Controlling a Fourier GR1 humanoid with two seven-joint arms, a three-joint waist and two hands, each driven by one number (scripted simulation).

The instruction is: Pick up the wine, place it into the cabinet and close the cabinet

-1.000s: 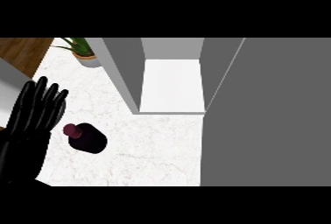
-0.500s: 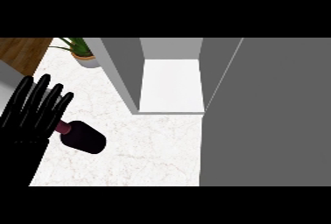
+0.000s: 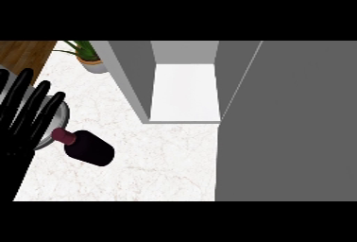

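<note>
The wine bottle is dark with a maroon cap. It rests on the white marble counter at the lower left, leaning so that its cap points up-left towards my left hand. My left hand is at the view's left edge, fingers straight and spread, just left of the cap and holding a white canister. The cabinet is open at the top centre, with a white floor inside. Its large grey door fills the right side. My right hand does not show.
The canister's round grey end shows at the counter's left edge, partly behind my fingers. A potted green plant stands at the back left, beside the cabinet's left wall. Wooden floor shows beyond the counter's left edge.
The bottle's cap has tipped further left towards my left hand, so more of its side shows. The left hand has shifted left and up, uncovering the canister's grey end.
</note>
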